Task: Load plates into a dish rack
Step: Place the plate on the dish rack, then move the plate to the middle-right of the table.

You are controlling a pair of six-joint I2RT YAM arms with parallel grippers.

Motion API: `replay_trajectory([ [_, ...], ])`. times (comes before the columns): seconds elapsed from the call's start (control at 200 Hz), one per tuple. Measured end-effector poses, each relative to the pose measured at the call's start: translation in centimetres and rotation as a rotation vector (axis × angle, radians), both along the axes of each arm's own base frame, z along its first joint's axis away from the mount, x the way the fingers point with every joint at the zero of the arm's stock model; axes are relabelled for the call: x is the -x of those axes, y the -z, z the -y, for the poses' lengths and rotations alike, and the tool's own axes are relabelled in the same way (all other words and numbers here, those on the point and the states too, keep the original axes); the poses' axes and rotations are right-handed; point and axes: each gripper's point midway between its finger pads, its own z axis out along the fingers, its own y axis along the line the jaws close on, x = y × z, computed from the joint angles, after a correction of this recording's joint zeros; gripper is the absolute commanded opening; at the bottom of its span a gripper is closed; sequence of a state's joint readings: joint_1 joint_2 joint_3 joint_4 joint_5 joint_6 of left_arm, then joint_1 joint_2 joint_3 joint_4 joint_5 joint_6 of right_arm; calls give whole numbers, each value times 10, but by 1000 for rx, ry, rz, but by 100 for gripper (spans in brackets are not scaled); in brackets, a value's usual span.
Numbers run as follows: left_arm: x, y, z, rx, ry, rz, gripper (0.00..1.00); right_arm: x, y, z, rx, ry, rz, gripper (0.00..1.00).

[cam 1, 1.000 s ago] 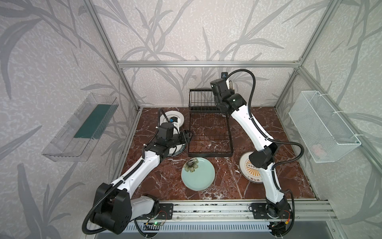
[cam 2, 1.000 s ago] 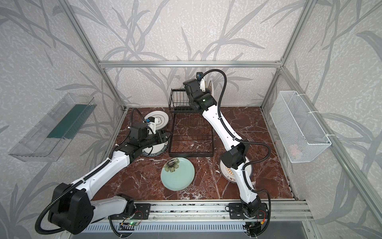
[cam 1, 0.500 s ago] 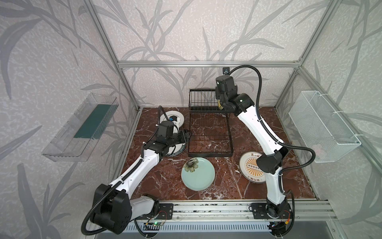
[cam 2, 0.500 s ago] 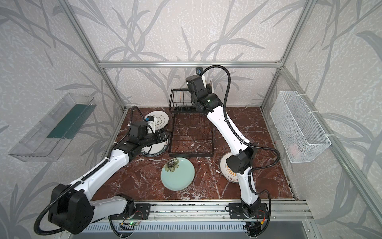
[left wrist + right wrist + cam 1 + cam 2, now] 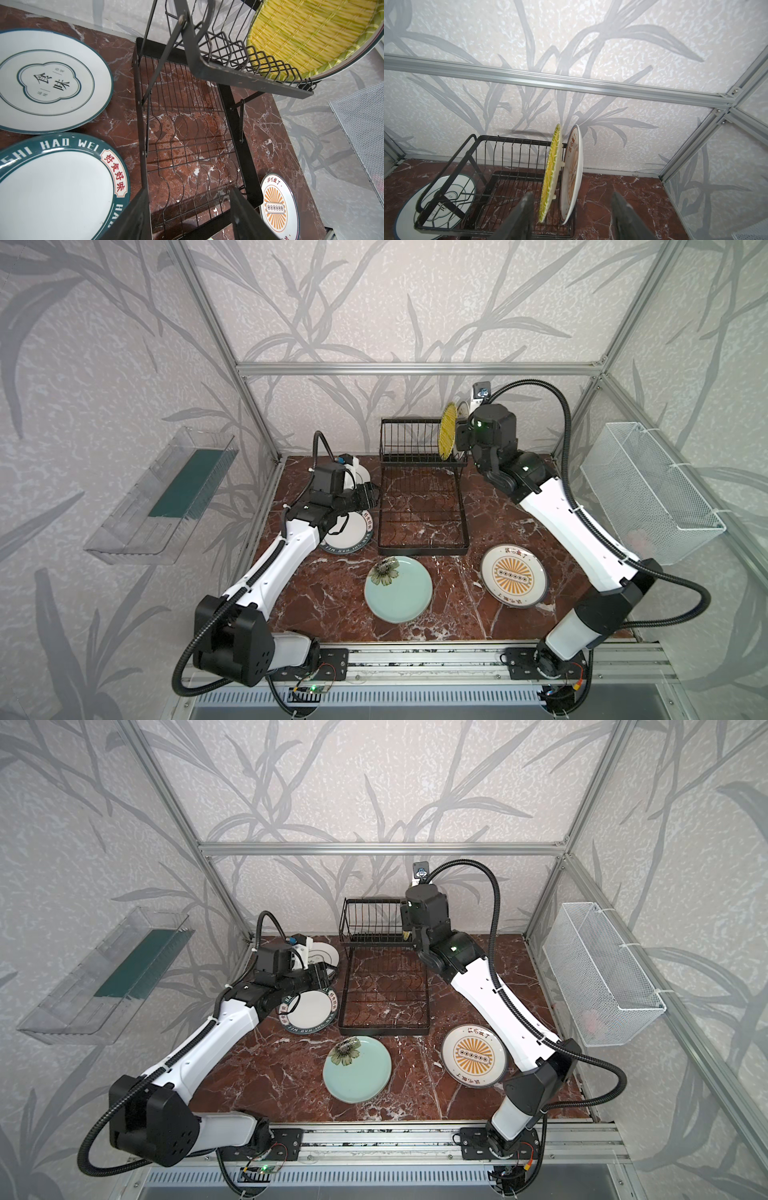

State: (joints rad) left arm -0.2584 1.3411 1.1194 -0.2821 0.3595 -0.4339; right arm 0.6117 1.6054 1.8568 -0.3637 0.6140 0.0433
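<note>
The black wire dish rack stands at the back of the marble table. A yellow striped plate and a white sunburst plate stand upright in its slotted section. My right gripper is open just in front of them, holding nothing. My left gripper hangs open over the rack's left base edge. Flat on the table lie the lettered-rim plate, the emblem plate, the mint flower plate and another sunburst plate.
A white mesh basket hangs on the right wall and a clear plastic tray on the left wall. Aluminium frame posts run along the back corners. The rack's flat grid base lies between the two arms.
My right gripper has opened, letting go of the yellow plate in the rack, and its arm has risen a little, still beside the plates. The left arm has barely moved.
</note>
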Motion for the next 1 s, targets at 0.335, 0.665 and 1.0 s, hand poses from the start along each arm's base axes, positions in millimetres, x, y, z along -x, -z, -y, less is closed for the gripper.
replay_trajectory([
  [0.335,-6,-3,3,8,16,-10,60,54,20,100,-106,23,-25,58],
  [0.665,10,32,17,8,40,-52,59,117,114,127,-232,-33,-163,57],
  [1.0,50,97,17,-44,17,-127,58,158,251,113,-311,-104,-427,57],
])
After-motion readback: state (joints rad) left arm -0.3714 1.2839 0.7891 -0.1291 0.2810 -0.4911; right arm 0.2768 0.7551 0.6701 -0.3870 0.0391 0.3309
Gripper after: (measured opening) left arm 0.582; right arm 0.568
